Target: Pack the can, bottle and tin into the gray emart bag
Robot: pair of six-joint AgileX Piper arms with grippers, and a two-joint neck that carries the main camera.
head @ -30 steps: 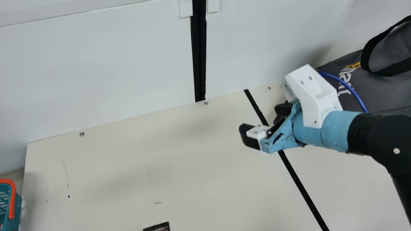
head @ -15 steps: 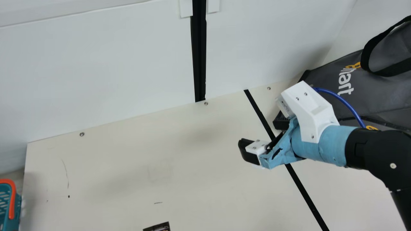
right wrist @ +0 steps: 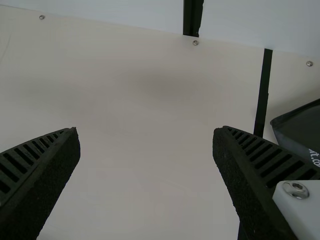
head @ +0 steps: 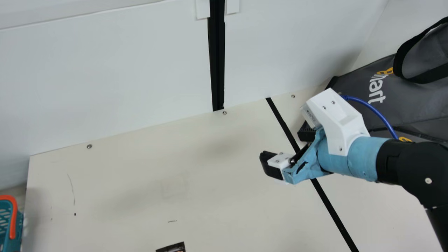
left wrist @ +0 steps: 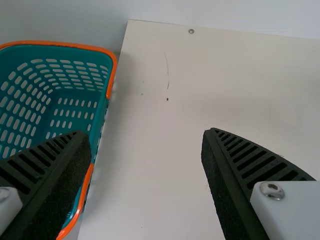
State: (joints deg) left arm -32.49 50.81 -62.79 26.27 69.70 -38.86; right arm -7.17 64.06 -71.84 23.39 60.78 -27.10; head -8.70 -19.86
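Note:
My right gripper (head: 285,148) hangs above the table beside the black tape line in the main view, its fingers spread with nothing between them. The same right gripper (right wrist: 146,132) stands wide apart over bare table in its wrist view. The gray emart bag (head: 413,101) lies at the right behind that arm, one black handle up; a corner of the bag (right wrist: 300,127) shows in the right wrist view. In the left wrist view my left gripper (left wrist: 145,135) is open and holds nothing, with a basket next to it.
A teal basket with an orange rim (left wrist: 85,46) stands at the table's left edge; the basket's orange handle (head: 14,217) shows in the main view. A small dark printed item (head: 173,247) lies at the near edge. White walls rise behind the cream table (head: 140,168).
My right arm has moved toward the near side of the table, uncovering more of the bag, and then stopped. Its fingers stand about as far apart as before in the main view.

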